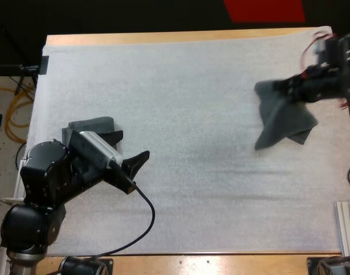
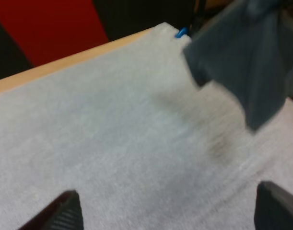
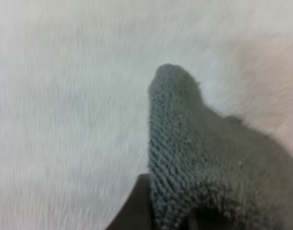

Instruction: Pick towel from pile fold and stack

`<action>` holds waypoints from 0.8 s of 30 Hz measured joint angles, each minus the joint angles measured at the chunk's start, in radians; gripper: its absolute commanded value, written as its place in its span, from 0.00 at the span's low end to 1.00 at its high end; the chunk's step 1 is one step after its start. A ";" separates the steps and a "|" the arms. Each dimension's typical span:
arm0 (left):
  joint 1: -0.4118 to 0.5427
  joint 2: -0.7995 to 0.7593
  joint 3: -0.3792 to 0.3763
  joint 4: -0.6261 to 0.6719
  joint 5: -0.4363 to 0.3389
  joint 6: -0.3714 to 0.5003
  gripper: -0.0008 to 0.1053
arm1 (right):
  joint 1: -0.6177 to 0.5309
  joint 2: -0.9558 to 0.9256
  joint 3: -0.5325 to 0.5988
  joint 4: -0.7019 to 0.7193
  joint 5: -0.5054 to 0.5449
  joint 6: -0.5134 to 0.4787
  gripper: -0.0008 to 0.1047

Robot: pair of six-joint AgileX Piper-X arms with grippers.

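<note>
My right gripper [image 1: 282, 87] is shut on a dark grey-green towel [image 1: 284, 119], which hangs from it above the right side of the white mat [image 1: 192, 103]. The right wrist view has the towel [image 3: 199, 158] bunched over one dark finger [image 3: 134, 211]. My left gripper [image 1: 132, 146] stands open over the mat's left side with nothing between its fingers. Just behind it lies a small folded towel [image 1: 92, 124]. From the left wrist, the open left gripper [image 2: 170, 213] faces the hanging towel [image 2: 247, 57] across bare mat.
The wooden table edge [image 1: 163, 38] runs along the far side of the mat. A metal rail [image 1: 347, 226] stands at the near right corner. Bare mat lies between the two arms.
</note>
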 measured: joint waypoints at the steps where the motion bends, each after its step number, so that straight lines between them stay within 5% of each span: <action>1: 0.000 0.000 0.000 0.016 0.000 0.000 0.68 | 0.025 0.000 0.030 -0.021 0.000 -0.001 0.01; 10: 0.000 0.000 0.000 0.063 0.000 0.000 0.68 | 0.228 0.028 0.208 -0.409 0.044 0.065 0.06; 12: 0.000 0.000 0.000 0.063 0.000 0.000 0.68 | 0.258 0.052 0.208 -0.482 0.044 0.091 0.16; 17: 0.000 0.000 0.000 0.063 0.000 0.000 0.68 | 0.315 0.081 0.208 -0.567 0.044 0.121 0.71; 18: 0.000 0.000 0.000 0.063 0.000 0.000 0.68 | 0.324 0.081 0.208 -0.572 0.044 0.120 0.76; 24: 0.000 0.000 0.000 0.063 0.000 0.000 0.68 | 0.341 0.047 0.206 -0.538 0.054 0.075 0.69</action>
